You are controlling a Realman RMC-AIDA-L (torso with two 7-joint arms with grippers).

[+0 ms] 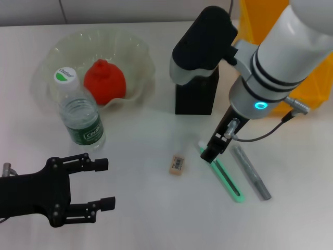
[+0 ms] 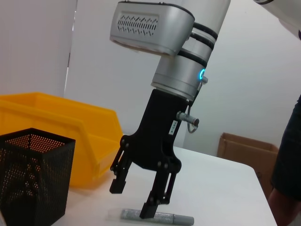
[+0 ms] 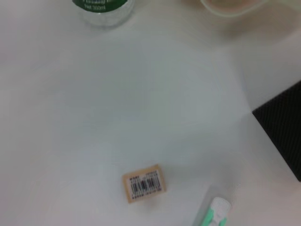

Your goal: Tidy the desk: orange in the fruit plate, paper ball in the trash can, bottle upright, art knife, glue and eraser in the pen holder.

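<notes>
My right gripper is open and hangs low over the far end of the green art knife, which lies flat on the table. The left wrist view shows the right gripper with fingers apart and nothing between them. A grey glue stick lies just right of the knife. The tan eraser lies left of it. The black mesh pen holder stands behind. The orange sits in the clear fruit plate. The bottle stands upright. My left gripper is open and empty at the front left. No paper ball shows.
A yellow bin stands at the back right behind the pen holder. A cardboard box shows far off in the left wrist view. The right wrist view shows the eraser and the knife's end.
</notes>
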